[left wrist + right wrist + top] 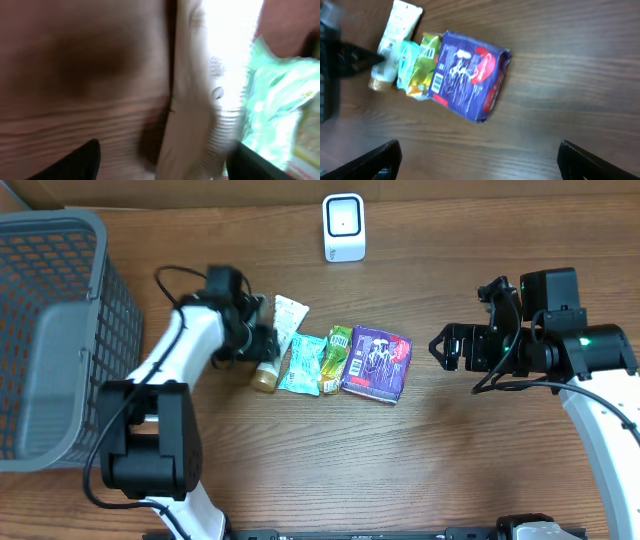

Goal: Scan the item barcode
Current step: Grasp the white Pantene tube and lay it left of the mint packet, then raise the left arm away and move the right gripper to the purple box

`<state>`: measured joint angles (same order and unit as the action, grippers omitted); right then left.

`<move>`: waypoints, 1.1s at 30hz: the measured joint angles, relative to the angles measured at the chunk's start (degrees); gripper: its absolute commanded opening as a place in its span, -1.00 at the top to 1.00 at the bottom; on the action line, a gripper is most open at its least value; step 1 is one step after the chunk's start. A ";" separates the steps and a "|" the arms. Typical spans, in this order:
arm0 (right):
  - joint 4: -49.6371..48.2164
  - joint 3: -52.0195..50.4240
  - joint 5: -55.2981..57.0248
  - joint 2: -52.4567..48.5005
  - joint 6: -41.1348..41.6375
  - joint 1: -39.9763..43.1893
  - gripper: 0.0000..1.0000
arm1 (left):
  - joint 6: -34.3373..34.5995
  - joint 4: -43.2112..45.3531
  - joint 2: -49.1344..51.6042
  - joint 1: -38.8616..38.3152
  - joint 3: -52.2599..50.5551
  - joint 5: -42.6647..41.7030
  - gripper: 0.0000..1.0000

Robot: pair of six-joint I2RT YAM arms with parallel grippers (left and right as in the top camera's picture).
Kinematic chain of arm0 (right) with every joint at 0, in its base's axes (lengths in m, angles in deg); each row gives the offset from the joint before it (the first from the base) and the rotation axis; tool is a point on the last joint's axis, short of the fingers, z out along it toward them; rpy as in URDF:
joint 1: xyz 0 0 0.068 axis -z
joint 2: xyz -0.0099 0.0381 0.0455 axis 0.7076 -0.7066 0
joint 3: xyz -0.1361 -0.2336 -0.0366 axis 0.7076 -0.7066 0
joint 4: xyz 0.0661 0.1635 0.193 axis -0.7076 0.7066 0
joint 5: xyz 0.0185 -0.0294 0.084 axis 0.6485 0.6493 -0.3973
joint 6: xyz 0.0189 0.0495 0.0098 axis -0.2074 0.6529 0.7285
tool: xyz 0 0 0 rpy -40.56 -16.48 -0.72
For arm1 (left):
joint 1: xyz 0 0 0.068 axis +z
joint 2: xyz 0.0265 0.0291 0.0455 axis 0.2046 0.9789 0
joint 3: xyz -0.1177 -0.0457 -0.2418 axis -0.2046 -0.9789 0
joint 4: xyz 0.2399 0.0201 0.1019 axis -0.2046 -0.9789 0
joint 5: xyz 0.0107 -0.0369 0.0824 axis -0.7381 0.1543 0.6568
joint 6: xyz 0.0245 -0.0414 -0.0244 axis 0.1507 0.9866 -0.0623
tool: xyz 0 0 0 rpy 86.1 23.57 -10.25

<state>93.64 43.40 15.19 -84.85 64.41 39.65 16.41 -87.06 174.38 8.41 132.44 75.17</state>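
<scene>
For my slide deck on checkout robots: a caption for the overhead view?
Left gripper at a white tube, right gripper open near a purple packet, scanner beyond.

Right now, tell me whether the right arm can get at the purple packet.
Probably yes: the right tool is open, facing the purple packet across bare table, nothing between them.

Our left arm (187, 338) and right arm (600, 430) have white shells, black joints and looping black cables (163, 276). Our right hand (440, 348) is black, with a green light (585, 340) behind it.
</scene>
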 measured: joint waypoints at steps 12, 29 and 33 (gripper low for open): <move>1.03 -1.03 -7.76 -11.30 0.02 -0.09 -1.00 | -0.83 -28.55 0.00 1.25 37.83 0.22 -0.99; -22.88 -7.76 -14.58 -18.03 -1.38 -2.25 -1.00 | 2.73 -35.26 -0.02 1.25 57.13 -1.31 -1.00; -21.97 -5.46 -15.26 -25.64 -5.09 -2.25 -1.00 | 2.75 -35.28 -0.02 1.25 57.13 -1.31 -0.99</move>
<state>71.67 37.93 -0.07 -110.49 59.32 37.40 19.16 -122.33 174.36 9.65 189.57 73.86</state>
